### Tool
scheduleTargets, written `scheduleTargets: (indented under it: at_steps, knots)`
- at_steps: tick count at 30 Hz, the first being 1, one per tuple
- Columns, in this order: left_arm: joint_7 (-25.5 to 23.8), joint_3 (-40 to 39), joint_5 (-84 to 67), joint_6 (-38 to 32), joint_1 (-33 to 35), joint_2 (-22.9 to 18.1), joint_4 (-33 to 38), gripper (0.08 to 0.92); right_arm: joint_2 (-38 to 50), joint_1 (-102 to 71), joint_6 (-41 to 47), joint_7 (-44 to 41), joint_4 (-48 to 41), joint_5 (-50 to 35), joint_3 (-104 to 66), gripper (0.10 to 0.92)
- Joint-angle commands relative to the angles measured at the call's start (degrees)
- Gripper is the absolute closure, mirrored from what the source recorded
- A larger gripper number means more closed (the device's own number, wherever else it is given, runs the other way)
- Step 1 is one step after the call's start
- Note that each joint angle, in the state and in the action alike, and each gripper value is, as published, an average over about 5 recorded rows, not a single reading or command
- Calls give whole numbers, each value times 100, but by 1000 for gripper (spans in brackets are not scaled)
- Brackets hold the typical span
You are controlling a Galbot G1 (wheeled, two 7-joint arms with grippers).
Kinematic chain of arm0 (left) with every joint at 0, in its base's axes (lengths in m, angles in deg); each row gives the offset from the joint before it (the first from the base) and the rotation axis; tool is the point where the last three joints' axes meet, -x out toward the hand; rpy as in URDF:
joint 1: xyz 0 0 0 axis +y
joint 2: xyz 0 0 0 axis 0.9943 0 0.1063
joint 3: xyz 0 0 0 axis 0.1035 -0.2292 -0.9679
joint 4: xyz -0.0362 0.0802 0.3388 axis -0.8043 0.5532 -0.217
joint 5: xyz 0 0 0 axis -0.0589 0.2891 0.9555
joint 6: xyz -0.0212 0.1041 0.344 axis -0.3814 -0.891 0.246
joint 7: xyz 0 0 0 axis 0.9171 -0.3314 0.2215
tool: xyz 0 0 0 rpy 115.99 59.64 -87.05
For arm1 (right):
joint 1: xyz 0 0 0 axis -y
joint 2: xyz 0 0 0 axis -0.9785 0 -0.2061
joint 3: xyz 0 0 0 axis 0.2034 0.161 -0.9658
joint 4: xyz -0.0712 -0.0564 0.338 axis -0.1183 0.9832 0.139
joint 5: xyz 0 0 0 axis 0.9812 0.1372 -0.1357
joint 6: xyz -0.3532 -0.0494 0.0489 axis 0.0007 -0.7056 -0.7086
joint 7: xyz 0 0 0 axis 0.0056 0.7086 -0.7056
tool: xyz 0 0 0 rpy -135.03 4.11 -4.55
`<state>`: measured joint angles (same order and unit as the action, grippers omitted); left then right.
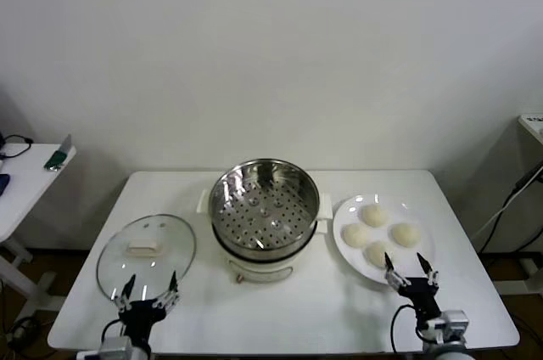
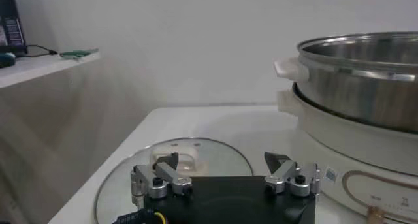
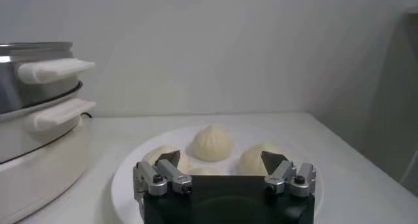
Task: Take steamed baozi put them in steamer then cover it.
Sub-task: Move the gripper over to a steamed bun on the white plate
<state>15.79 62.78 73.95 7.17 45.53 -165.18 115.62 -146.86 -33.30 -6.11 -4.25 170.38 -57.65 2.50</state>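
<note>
The steel steamer with its perforated tray stands open at the table's middle on a white base; it also shows in the left wrist view and the right wrist view. Several cream-white baozi lie on a white plate to its right, and in the right wrist view. The glass cover with its cream handle lies flat on the left. My left gripper is open and empty at the cover's near edge. My right gripper is open and empty at the plate's near edge.
The white table ends just in front of both grippers. A side table with small items stands at the far left. A cable hangs at the right. A white wall is behind.
</note>
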Motion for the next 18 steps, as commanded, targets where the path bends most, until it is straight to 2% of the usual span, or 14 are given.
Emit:
scheduleTargets:
  at_steps: [1, 7, 10, 14, 18]
  knots:
    - [-4, -17, -1, 5, 4, 41, 37, 177, 922, 1488, 1062, -239, -231, 289, 182, 203]
    - [-3, -85, -10, -14, 9, 80, 40, 177, 2256, 3221, 1837, -1463, -774, 1054, 1391, 203]
    - [-4, -118, -8, -29, -2, 107, 8, 177, 3045, 4249, 1902, -2674, -1119, 1320, 2497, 203]
    - [-7, -140, -5, -46, -13, 125, -13, 177, 3707, 5803, 1187, -4624, -1711, 2066, 4237, 203]
    - [-13, -147, 0, -51, -2, 128, -16, 177, 3870, 7369, 229, -6127, -2403, 2669, 6012, 203]
